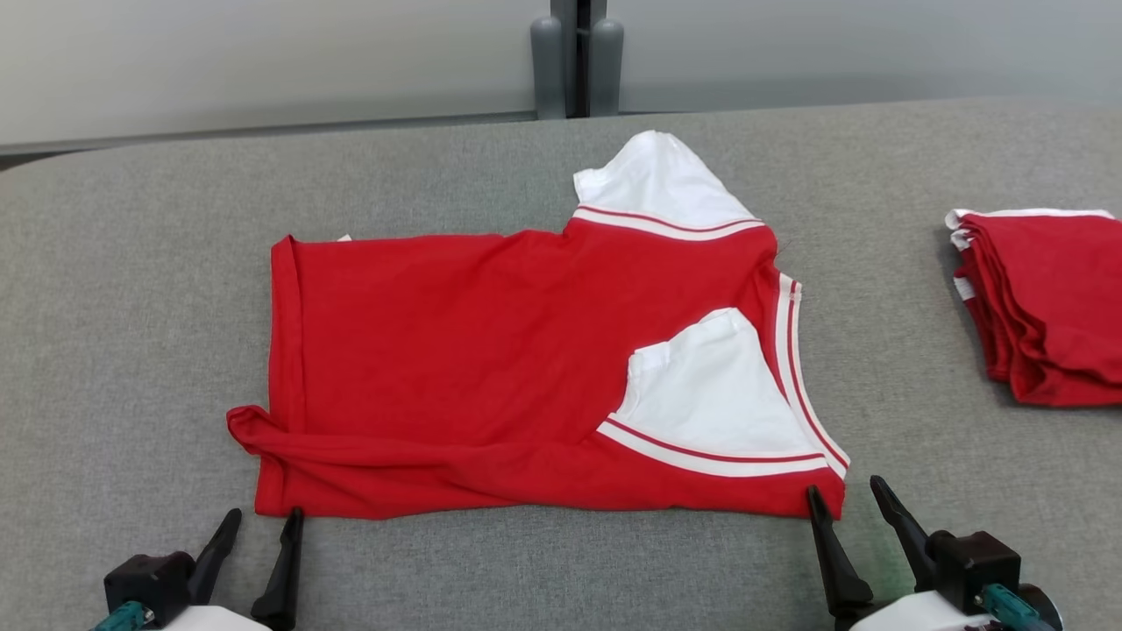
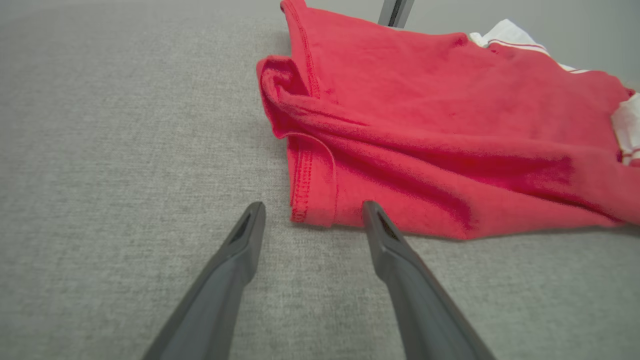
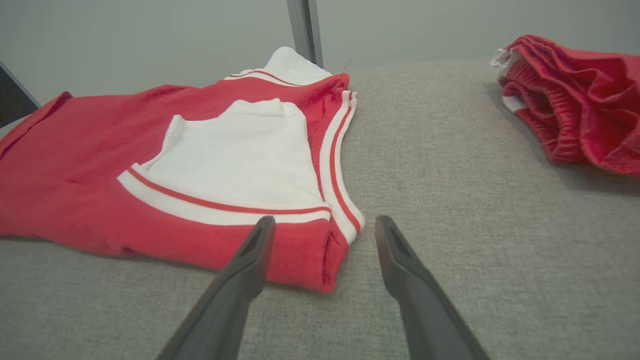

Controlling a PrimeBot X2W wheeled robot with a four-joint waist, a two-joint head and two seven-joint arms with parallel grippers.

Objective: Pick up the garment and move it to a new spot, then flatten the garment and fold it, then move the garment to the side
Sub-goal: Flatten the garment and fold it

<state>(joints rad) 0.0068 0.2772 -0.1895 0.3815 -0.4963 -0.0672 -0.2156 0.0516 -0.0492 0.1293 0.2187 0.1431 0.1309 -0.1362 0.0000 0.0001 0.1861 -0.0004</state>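
left fingers and right fingers, spread wide and empty, at near corners of the red garment

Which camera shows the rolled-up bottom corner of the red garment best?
Left wrist view: the rolled corner sits close, folds and hem stitching clear. Head view shows it small. Right wrist view shows the garment's opposite, white-sleeved end.

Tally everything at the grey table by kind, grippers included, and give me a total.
Spread garment, red and white: 1
Folded stack of red cloth: 1 (the pieces in it cannot be counted)
Grippers: 2, the left gripper and the right gripper, both with fingers open at the garment's near corners
Total: 4
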